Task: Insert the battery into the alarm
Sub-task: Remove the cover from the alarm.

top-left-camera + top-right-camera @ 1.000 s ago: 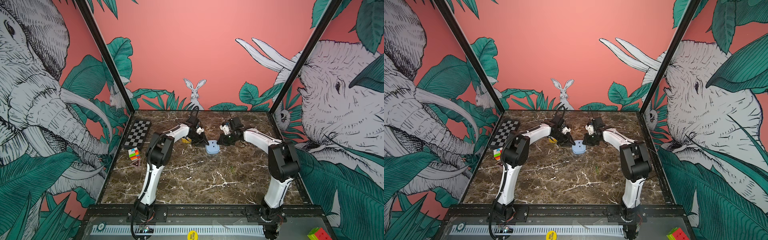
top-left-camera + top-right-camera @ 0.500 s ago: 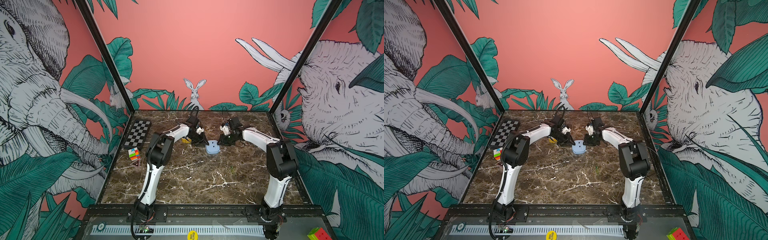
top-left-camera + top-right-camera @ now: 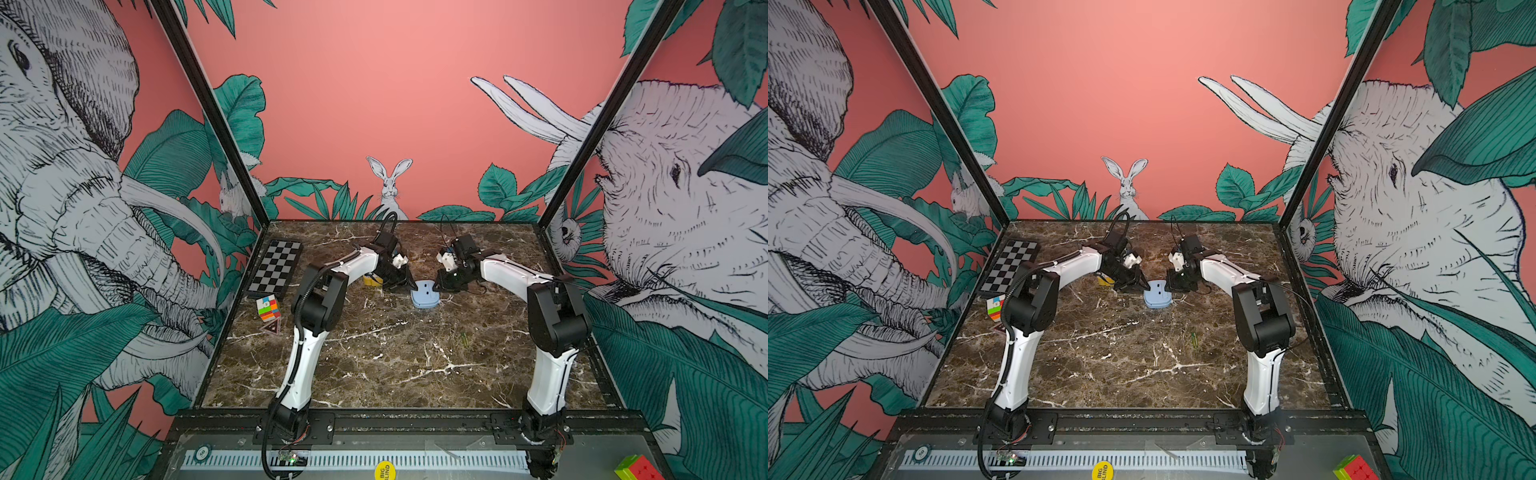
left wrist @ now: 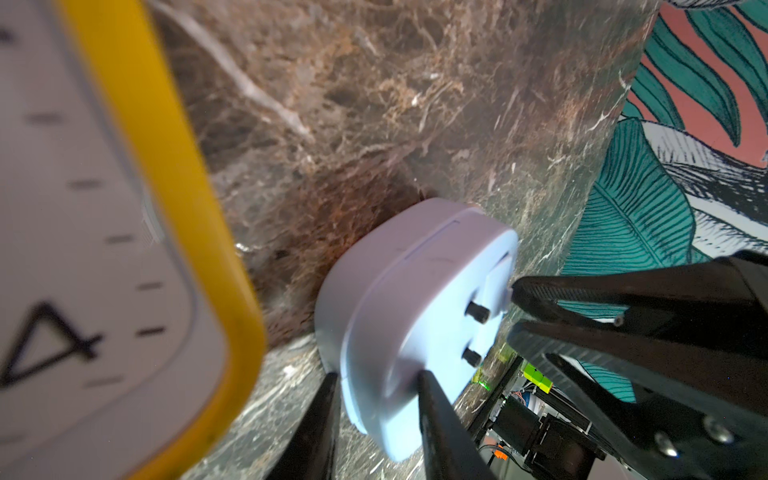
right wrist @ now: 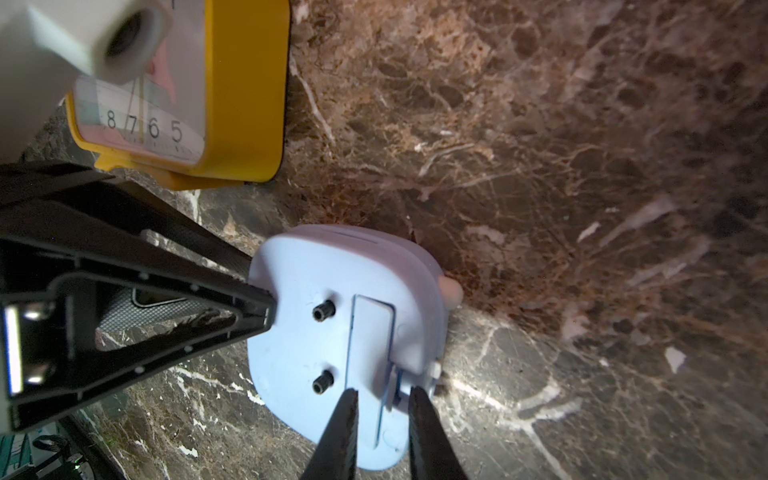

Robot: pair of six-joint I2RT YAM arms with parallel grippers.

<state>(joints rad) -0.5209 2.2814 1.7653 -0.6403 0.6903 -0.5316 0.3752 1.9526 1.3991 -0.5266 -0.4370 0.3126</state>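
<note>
- Blue alarm (image 3: 424,293): lies face down on the marble table (image 3: 395,353), towards the far middle, between the two grippers. No writing can be read on its back.
- Back of the blue alarm, right wrist view: two black knobs (image 5: 324,309) stand beside the long battery cover (image 5: 372,332). A darker blue slit runs along one edge of the cover, which hides whatever is in the compartment.
- Left gripper (image 4: 376,374): its fingers (image 4: 440,415) straddle the rim of the blue alarm, one on the back face and one outside the edge.
- Right gripper (image 5: 384,390): its tips sit at the end of the battery cover. The fingers (image 5: 340,428) stand a little apart, and in the left wrist view nothing shows in the gap between them.
- Yellow clock (image 5: 249,104): stands just beside the left gripper, apart from the blue alarm. The numerals "8 7 6 5" read on its white dial in the right wrist view, and a large "4" (image 4: 50,345) in the left wrist view.
- Yellow disc (image 3: 385,471): on the front rail, printed "BIG BLIND" in both top views.
- Checkerboard (image 3: 276,266) and colour cube (image 3: 268,307): at the table's left edge, well apart from the blue alarm. Neither has legible text.
</note>
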